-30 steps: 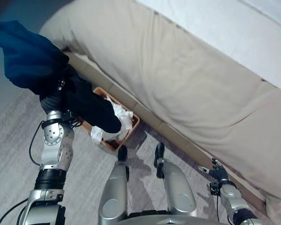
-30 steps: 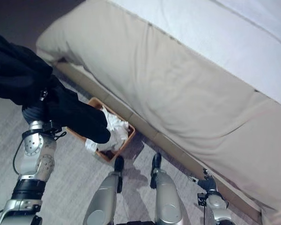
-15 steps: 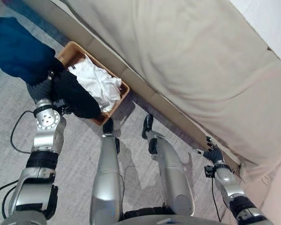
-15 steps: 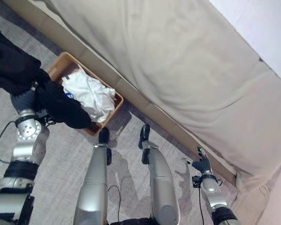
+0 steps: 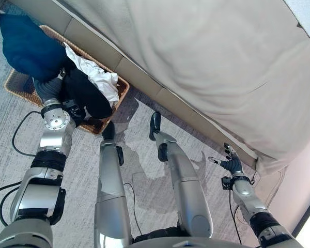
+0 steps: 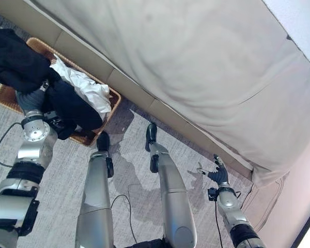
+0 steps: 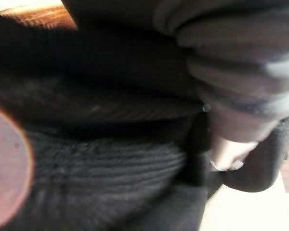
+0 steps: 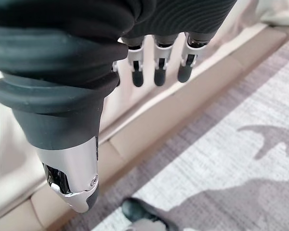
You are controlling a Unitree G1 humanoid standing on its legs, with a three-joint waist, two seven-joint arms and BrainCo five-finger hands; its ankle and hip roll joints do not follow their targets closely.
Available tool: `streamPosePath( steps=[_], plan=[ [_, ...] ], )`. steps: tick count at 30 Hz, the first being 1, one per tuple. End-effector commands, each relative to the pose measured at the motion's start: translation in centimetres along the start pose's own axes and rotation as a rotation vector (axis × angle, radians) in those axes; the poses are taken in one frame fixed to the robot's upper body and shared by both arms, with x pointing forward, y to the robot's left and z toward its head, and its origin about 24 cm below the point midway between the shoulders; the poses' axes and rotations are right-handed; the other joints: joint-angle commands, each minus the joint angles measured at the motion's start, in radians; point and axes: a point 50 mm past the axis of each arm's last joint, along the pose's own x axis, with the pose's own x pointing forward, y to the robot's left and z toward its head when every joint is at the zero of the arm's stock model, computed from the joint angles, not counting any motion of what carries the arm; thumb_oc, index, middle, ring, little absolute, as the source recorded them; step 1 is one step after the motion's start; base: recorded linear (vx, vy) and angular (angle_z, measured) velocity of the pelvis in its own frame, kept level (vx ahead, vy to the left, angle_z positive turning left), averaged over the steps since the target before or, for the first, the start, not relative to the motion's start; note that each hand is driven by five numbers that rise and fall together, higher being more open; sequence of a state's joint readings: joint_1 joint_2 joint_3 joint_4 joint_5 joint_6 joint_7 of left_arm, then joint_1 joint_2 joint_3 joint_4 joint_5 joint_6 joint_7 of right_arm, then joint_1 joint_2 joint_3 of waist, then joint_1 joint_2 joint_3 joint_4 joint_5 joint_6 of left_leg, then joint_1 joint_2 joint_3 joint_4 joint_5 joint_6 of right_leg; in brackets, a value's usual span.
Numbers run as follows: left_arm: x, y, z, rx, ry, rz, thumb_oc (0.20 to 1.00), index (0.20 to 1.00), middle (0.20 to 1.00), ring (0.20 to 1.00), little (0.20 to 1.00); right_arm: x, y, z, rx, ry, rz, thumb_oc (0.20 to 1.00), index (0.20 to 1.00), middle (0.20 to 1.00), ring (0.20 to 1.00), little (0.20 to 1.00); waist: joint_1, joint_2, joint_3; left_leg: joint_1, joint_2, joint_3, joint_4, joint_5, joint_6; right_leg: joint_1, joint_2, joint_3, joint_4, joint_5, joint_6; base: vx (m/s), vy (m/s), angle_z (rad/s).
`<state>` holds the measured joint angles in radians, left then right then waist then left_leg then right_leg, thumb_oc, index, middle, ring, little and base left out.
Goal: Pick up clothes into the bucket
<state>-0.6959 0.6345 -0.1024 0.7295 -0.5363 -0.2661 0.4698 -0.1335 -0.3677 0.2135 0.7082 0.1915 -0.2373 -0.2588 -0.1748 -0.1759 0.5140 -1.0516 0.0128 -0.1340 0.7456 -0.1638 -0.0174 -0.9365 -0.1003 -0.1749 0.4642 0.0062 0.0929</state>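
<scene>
1. My landmark is the shallow woven wicker basket [image 5: 16, 82], which sits on the grey carpet [image 5: 144, 170] against the base of the bed.
2. A crumpled white garment [image 5: 95, 77] lies inside the basket, toward its end nearer the robot's feet.
3. My left hand [image 5: 47, 89] is over the basket, buried in a bulky dark navy garment [image 5: 28, 46] that hangs above it and partly drapes into it.
4. In the left wrist view I see dark ribbed cloth [image 7: 96, 159] pressed around the hand, so I cannot tell how the fingers are set.
5. My right hand [image 5: 230, 164] hangs well away from the basket, near the beige bed cover [image 5: 196, 67], fingers straight and relaxed, holding nothing.
</scene>
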Motion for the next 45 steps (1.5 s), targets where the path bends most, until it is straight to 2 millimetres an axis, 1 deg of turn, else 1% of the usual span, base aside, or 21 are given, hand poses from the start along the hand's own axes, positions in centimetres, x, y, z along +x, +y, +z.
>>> streamPosePath(
  steps=[1, 4, 11, 12, 18, 19, 20, 22, 23, 25, 27, 31, 33, 34, 36, 38, 39, 41, 42, 43, 45],
  plan=[
    [1.1, 0.0, 1.8, -0.081, -0.022, 0.000, 1.000, 1.000, 1.000, 1.000, 1.000, 0.7, -1.0, 1.7, 0.025, -0.059, -0.049, 1.000, 1.000, 1.000, 1.000, 1.000, 0.043, -0.060, 0.006, 0.052, -0.002, 0.005, -0.008, -0.037, 0.020, 0.047, -0.036, 0.001, 0.063, -0.071, 0.047, 0.00, 0.000, 0.00],
    [0.6, 0.2, -0.7, -0.095, 0.099, 0.014, 1.000, 1.000, 1.000, 1.000, 1.000, 1.3, -1.2, 2.4, 0.015, -0.071, -0.055, 1.000, 1.000, 1.000, 1.000, 1.000, 0.041, -0.051, 0.006, 0.062, -0.002, 0.015, -0.025, -0.031, 0.020, 0.048, -0.036, 0.008, 0.049, -0.065, 0.045, -0.01, 0.044, -0.03],
    [-1.1, 0.5, -3.6, -0.106, 0.200, 0.040, 1.000, 1.000, 1.000, 1.000, 1.000, 1.6, -1.6, 3.1, 0.004, -0.078, -0.073, 1.000, 1.000, 1.000, 1.000, 1.000, 0.041, -0.031, 0.006, 0.112, 0.000, 0.036, -0.082, -0.011, 0.016, 0.079, -0.038, 0.017, 0.010, -0.048, 0.043, -0.02, 0.013, -0.09],
    [-2.0, 1.1, -5.3, -0.066, 0.254, 0.055, 1.000, 1.000, 1.000, 1.000, 1.000, 1.6, -1.6, 3.0, 0.001, -0.072, -0.076, 1.000, 1.000, 1.000, 1.000, 1.000, 0.044, -0.022, 0.006, 0.139, 0.002, 0.042, -0.107, 0.000, 0.012, 0.100, -0.041, 0.017, -0.004, -0.045, 0.042, -0.02, -0.018, -0.05],
    [-7.2, 2.6, -10.8, 0.043, 0.403, 0.054, 1.000, 1.000, 1.000, 1.000, 1.000, 1.4, -1.5, 2.2, 0.042, -0.042, -0.091, 1.000, 1.000, 1.000, 1.000, 1.000, 0.077, 0.027, 0.006, 0.276, -0.005, 0.063, -0.198, 0.029, 0.003, 0.202, -0.050, 0.027, -0.025, -0.052, 0.033, -0.01, -0.026, -0.04],
    [-8.1, 2.7, -11.4, 0.057, 0.419, 0.041, 1.000, 1.000, 1.000, 1.000, 1.000, 1.3, -1.5, 2.0, 0.058, -0.032, -0.091, 1.000, 1.000, 1.000, 1.000, 1.000, 0.084, 0.037, 0.006, 0.309, -0.008, 0.067, -0.213, 0.034, 0.002, 0.229, -0.053, 0.032, -0.023, -0.057, 0.030, -0.06, -0.023, 0.04],
    [-8.8, 2.6, -11.8, 0.061, 0.422, 0.018, 1.000, 1.000, 1.000, 1.000, 1.000, 1.3, -1.7, 1.8, 0.081, -0.024, -0.098, 1.000, 1.000, 1.000, 1.000, 1.000, 0.086, 0.046, 0.006, 0.320, -0.016, 0.074, -0.244, 0.078, 0.004, 0.238, -0.064, 0.026, -0.039, -0.029, 0.020, -0.05, -0.033, 0.04],
    [-11.0, 2.8, -13.5, 0.073, 0.481, -0.030, 1.000, 1.000, 1.000, 1.000, 1.000, 1.2, -1.9, 1.0, 0.114, 0.010, -0.100, 1.000, 1.000, 1.000, 1.000, 1.000, 0.100, 0.073, 0.006, 0.416, -0.027, 0.077, -0.293, 0.087, 0.001, 0.320, -0.071, 0.029, -0.049, -0.041, 0.018, 0.00, -0.038, 0.05],
    [-11.1, 2.8, -13.5, 0.074, 0.483, -0.030, 1.000, 1.000, 1.000, 1.000, 1.000, 1.1, -1.9, 1.0, 0.113, 0.011, -0.100, 1.000, 1.000, 1.000, 1.000, 1.000, 0.100, 0.073, 0.006, 0.419, -0.027, 0.077, -0.296, 0.088, 0.001, 0.322, -0.071, 0.029, -0.051, -0.041, 0.018, 0.06, -0.038, 0.08],
    [-13.6, 3.0, -15.0, 0.077, 0.537, -0.100, 1.000, 1.000, 1.000, 1.000, 1.000, 0.8, -2.5, -0.2, 0.136, 0.057, -0.114, 1.000, 1.000, 1.000, 1.000, 1.000, 0.107, 0.105, 0.006, 0.548, -0.031, 0.081, -0.365, 0.105, -0.008, 0.443, -0.075, 0.023, -0.082, -0.046, 0.017, 0.07, -0.061, 0.09],
    [-15.0, 3.2, -15.7, 0.111, 0.568, -0.155, 1.000, 1.000, 1.000, 1.000, 1.000, 0.5, -2.9, -1.2, 0.132, 0.096, -0.118, 1.000, 1.000, 1.000, 1.000, 1.000, 0.113, 0.127, 0.006, 0.646, -0.030, 0.081, -0.425, 0.121, -0.014, 0.534, -0.075, 0.016, -0.117, -0.046, 0.018, 0.08, -0.064, 0.13],
    [-18.1, 4.6, -17.5, 0.204, 0.652, -0.253, 1.000, 1.000, 1.000, 1.000, 1.000, -0.9, -3.3, -4.1, 0.110, 0.204, -0.110, 1.000, 1.000, 1.000, 1.000, 1.000, 0.113, 0.162, -0.071, 0.777, -0.026, 0.084, -0.523, 0.150, -0.027, 0.661, -0.062, 0.008, -0.196, -0.039, 0.020, 0.13, -0.070, 0.09],
    [-18.5, 4.8, -17.6, 0.221, 0.654, -0.273, 1.000, 1.000, 1.000, 1.000, 1.000, -1.3, -3.2, -4.6, 0.097, 0.222, -0.098, 1.000, 1.000, 1.000, 1.000, 1.000, 0.113, 0.165, -0.091, 0.800, -0.024, 0.085, -0.544, 0.158, -0.031, 0.686, -0.056, 0.008, -0.220, -0.035, 0.019, 0.09, -0.075, 0.04],
    [-19.8, 5.1, -18.2, 0.278, 0.679, -0.319, 1.000, 1.000, 1.000, 1.000, 1.000, -2.4, -2.9, -6.3, 0.053, 0.291, -0.064, 1.000, 1.000, 1.000, 1.000, 1.000, 0.117, 0.171, -0.134, 0.846, -0.023, 0.084, -0.575, 0.163, -0.034, 0.730, -0.043, 0.005, -0.255, -0.035, 0.018, 0.12, -0.101, 0.00],
    [-21.7, 5.5, -19.3, 0.318, 0.754, -0.364, 1.000, 1.000, 1.000, 1.000, 1.000, -3.2, -2.3, -7.6, 0.008, 0.346, -0.019, 1.000, 1.000, 1.000, 1.000, 1.000, 0.119, 0.179, -0.175, 0.892, -0.015, 0.086, -0.604, 0.171, -0.039, 0.778, -0.032, 0.000, -0.286, -0.033, 0.017, 0.10, -0.095, -0.03],
    [-22.4, 5.5, -19.6, 0.321, 0.777, -0.382, 1.000, 1.000, 1.000, 1.000, 1.000, -3.7, -2.2, -8.1, -0.007, 0.366, -0.007, 1.000, 1.000, 1.000, 1.000, 1.000, 0.121, 0.180, -0.193, 0.911, -0.012, 0.087, -0.618, 0.172, -0.040, 0.801, -0.028, -0.002, -0.304, -0.034, 0.017, 0.07, -0.053, -0.07],
    [-23.8, 5.7, -20.3, 0.354, 0.828, -0.405, 1.000, 1.000, 1.000, 1.000, 1.000, -4.4, -1.7, -9.0, -0.006, 0.403, 0.008, 1.000, 1.000, 1.000, 1.000, 1.000, 0.119, 0.182, -0.226, 0.946, -0.005, 0.093, -0.635, 0.175, -0.044, 0.841, -0.020, -0.005, -0.326, -0.037, 0.015, 0.12, -0.077, -0.06],
    [-25.2, 6.1, -20.9, 0.372, 0.892, -0.419, 1.000, 1.000, 1.000, 1.000, 1.000, -4.8, -1.4, -9.4, 0.005, 0.420, 0.015, 1.000, 1.000, 1.000, 1.000, 1.000, 0.117, 0.181, -0.256, 0.975, -0.001, 0.097, -0.645, 0.173, -0.046, 0.876, -0.010, -0.003, -0.347, -0.040, 0.012, 0.07, -0.053, -0.02],
    [-25.3, 6.1, -20.9, 0.372, 0.892, -0.419, 1.000, 1.000, 1.000, 1.000, 1.000, -4.8, -1.4, -9.4, 0.005, 0.420, 0.015, 1.000, 1.000, 1.000, 1.000, 1.000, 0.117, 0.181, -0.255, 0.976, 0.000, 0.097, -0.645, 0.173, -0.047, 0.877, -0.010, -0.003, -0.348, -0.040, 0.012, 0.06, -0.044, 0.00],
    [-27.0, 6.5, -21.6, 0.398, 0.964, -0.454, 1.000, 1.000, 1.000, 1.000, 1.000, -5.3, -1.0, -10.0, 0.007, 0.452, 0.036, 1.000, 1.000, 1.000, 1.000, 1.000, 0.115, 0.178, -0.281, 1.002, 0.005, 0.104, -0.645, 0.167, -0.049, 0.912, -0.004, -0.005, -0.370, -0.042, 0.011, 0.07, -0.040, -0.01],
    [-28.3, 6.8, -21.9, 0.416, 1.013, -0.478, 1.000, 1.000, 1.000, 1.000, 1.000, -5.9, -0.5, -10.7, -0.006, 0.483, 0.069, 1.000, 1.000, 1.000, 1.000, 1.000, 0.117, 0.176, -0.300, 1.027, 0.009, 0.112, -0.640, 0.158, -0.050, 0.946, 0.000, 0.002, -0.390, -0.043, 0.007, 0.07, -0.033, -0.02]
  ],
)
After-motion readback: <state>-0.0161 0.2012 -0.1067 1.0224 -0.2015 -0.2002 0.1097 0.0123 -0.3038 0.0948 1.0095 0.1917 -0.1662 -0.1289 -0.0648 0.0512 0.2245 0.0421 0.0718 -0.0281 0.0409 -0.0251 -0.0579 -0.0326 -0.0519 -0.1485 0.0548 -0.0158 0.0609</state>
